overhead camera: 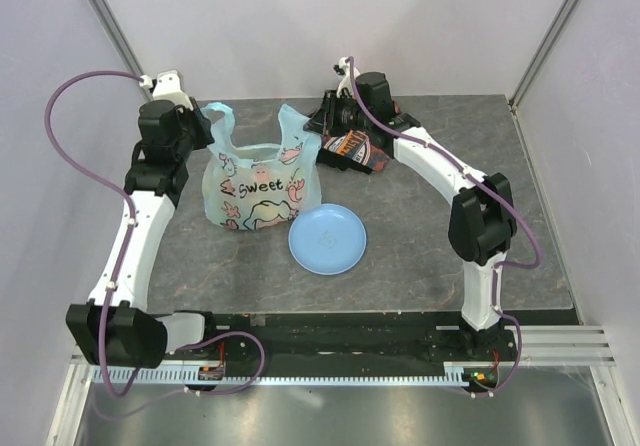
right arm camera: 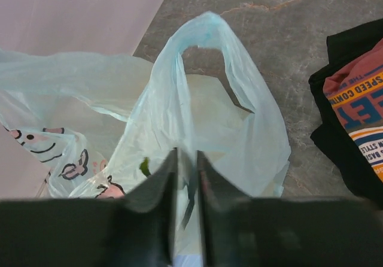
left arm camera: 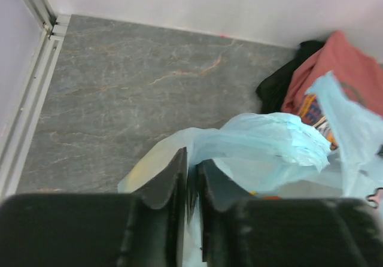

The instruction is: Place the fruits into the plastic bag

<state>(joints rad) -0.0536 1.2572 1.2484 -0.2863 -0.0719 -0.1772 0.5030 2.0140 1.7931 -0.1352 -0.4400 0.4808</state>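
The light-blue plastic bag printed "Sweet" stands at the back of the table between my two grippers. The fruits are inside it and mostly hidden. A yellow patch and an orange speck show through the film, and so does a green bit. My left gripper is at the bag's left handle. Its jaws stand a sliver apart with bag film between them. My right gripper is at the right handle loop. It is likewise slightly parted around film.
A round light-blue plate lies bare in front of the bag. A folded dark-red and black printed cloth lies just right of the bag under the right wrist. White walls close the back and sides.
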